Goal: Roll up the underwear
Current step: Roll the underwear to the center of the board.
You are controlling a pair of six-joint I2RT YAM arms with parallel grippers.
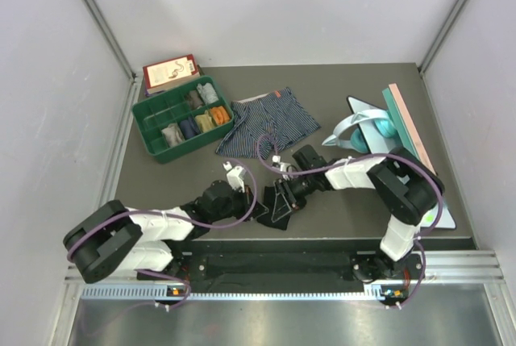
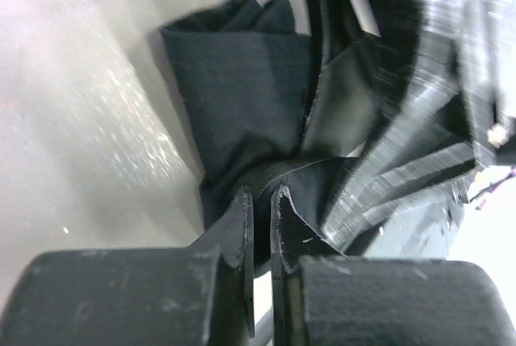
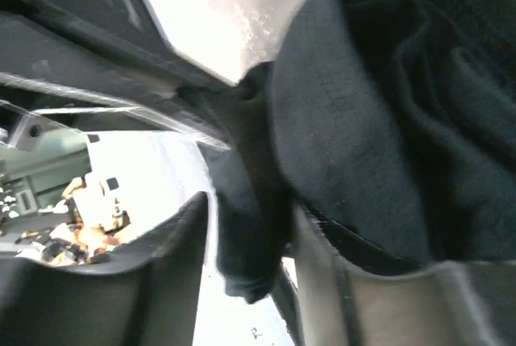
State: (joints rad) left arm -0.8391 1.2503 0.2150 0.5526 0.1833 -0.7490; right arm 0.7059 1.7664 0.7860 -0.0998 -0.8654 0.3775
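Black soft cloth boxer briefs [image 1: 275, 210] lie bunched up at 6 o'clock on the dark grey table [image 1: 347, 80], right in front of my two arms. Both arms meet over them. My left gripper [image 2: 262, 201] has its two fingers pressed almost together, pinching a thin fold of the black cloth. My right gripper [image 3: 250, 237] comes in from 3 o'clock and has a thick fold of the same cloth squeezed between its fingers. I think I hold it from two sides so one side can sit tight while the other side turns the cloth over into a roll. The cloth looks crumpled and is not a neat roll yet, so I judge this step only partly done.

At 12 o'clock from the black pair, the blue striped cloth boxer briefs with a small orange patch at the top edge lie spread flat, apart from both grippers. I guess they wait their turn.

At 10 o'clock sits a green plastic tray [image 1: 157, 112] with little rolled cloths in its boxes, likely the place for finished rolls. A flat red and white box [image 1: 171, 70] lies just behind it at 11 o'clock.
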